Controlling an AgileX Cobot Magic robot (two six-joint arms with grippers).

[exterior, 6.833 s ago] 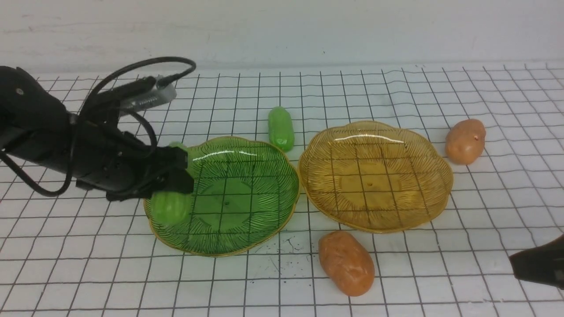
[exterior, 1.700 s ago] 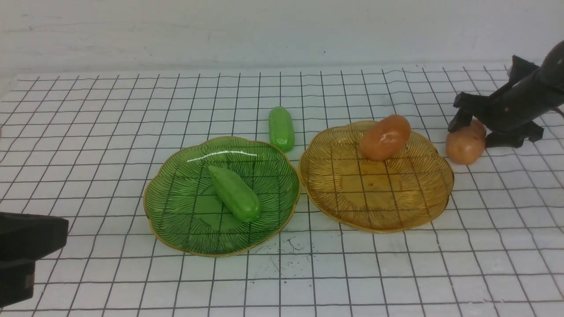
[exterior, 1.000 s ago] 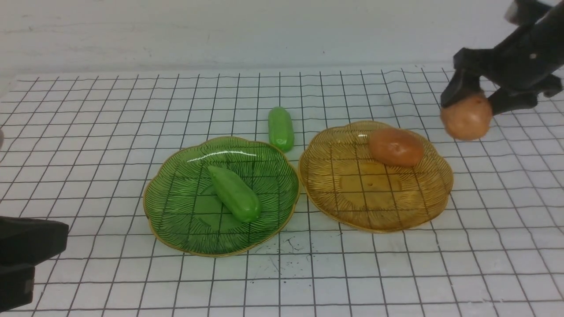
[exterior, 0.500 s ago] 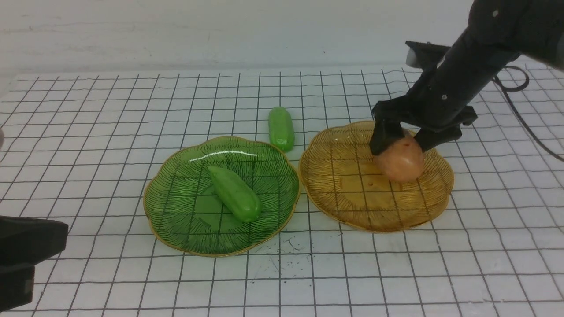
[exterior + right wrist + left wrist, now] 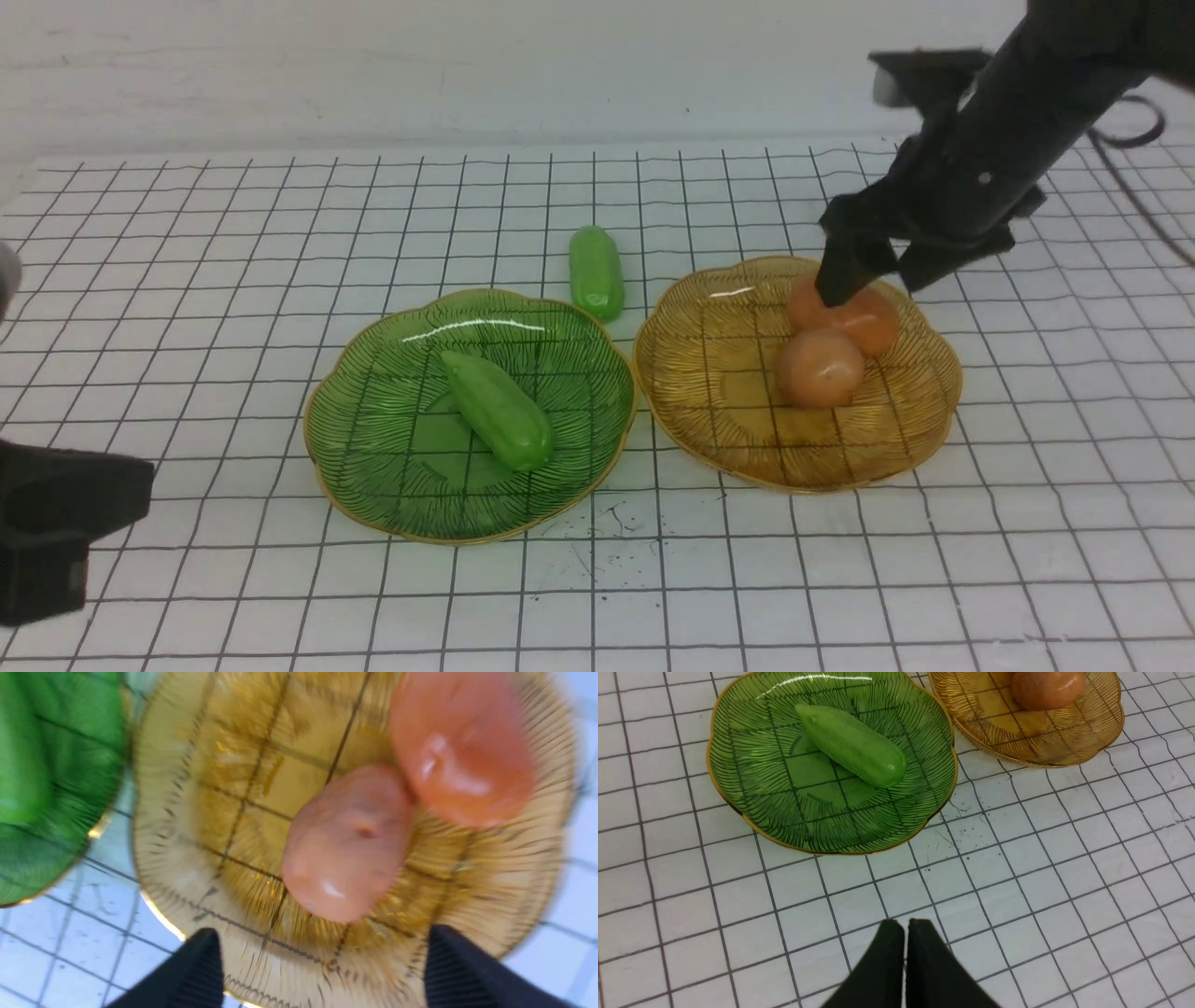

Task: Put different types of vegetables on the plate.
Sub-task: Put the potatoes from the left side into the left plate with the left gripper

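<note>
So both potato toys are sitting in the amber plate [image 5: 709, 439], right of centre in the front view. They're smooth, shiny orange-brown ovals: the front potato [image 5: 820, 367] leans against the rear potato [image 5: 864, 317], and they're touching. The plate is see-through ribbed glass-looking stuff with a scalloped gold rim. The right tool [image 5: 875, 287] hangs just over the rear potato with its black ribbed fingers spread wide, gripping nothing. I can't tell if one fingertip grazes that potato.

Left of centre, the matching green plate [image 5: 373, 448] has the plated cucumber [image 5: 497, 409] lying diagonally across its middle. It's a glossy, light green, rounded oblong. The loose cucumber [image 5: 596, 273] lies on the counter [image 5: 233, 233], just above the gap between the two plates. The counter cover is white with a slightly wavy black grid.

The left tool [image 5: 905, 933] sits at the lower left, clenched tight with nothing in it.
</note>
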